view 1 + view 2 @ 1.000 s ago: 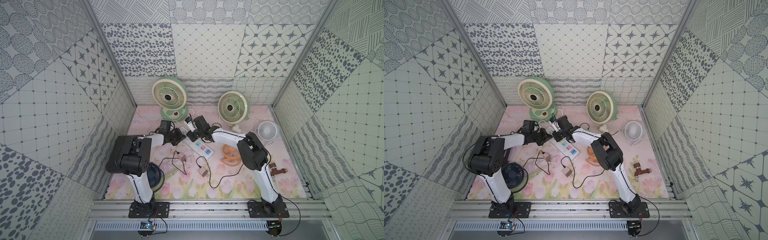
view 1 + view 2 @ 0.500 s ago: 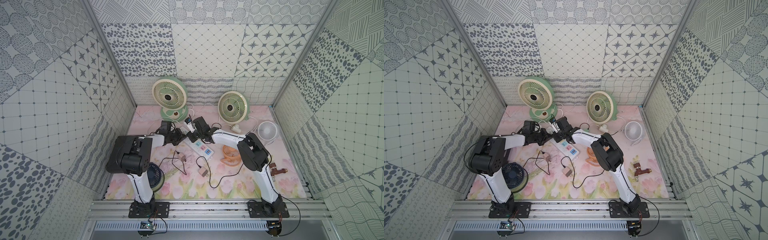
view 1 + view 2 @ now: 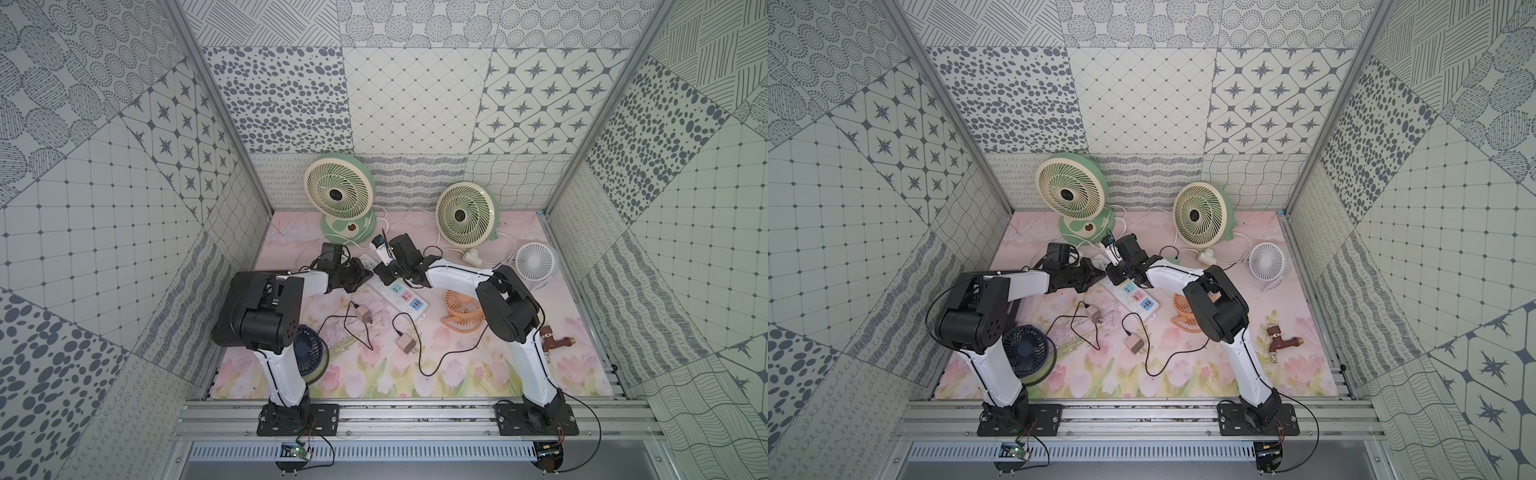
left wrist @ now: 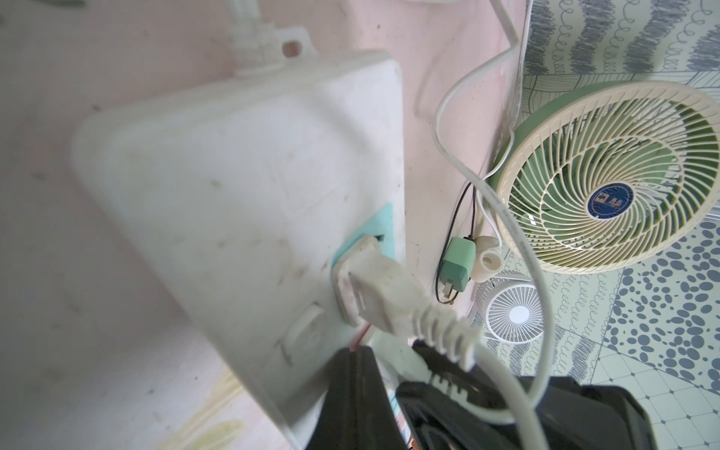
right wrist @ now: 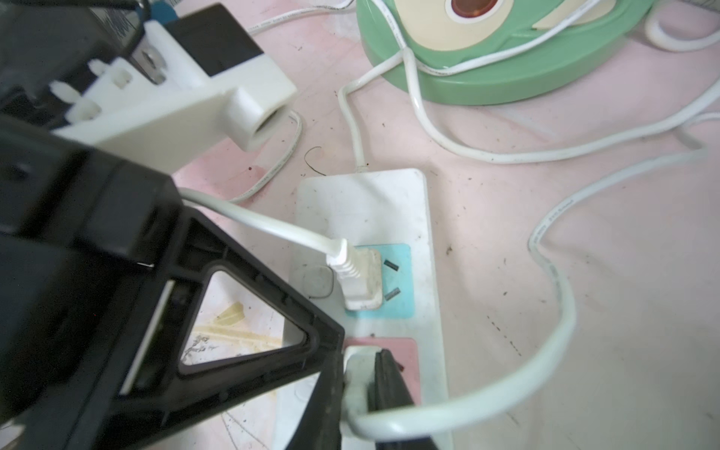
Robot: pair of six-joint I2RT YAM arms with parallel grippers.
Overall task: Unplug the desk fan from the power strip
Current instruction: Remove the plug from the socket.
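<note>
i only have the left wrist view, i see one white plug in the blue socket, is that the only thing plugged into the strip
Observer: No, the right wrist view shows a second white plug at the pink socket, the next one along the power strip.
Operator: is anything holding that one
Observer: Yes, the right end effector is shut on it, one finger on each side.
Operator: and the rest of the strip
Observer: In both top views the three near sockets look free of plugs.
</note>
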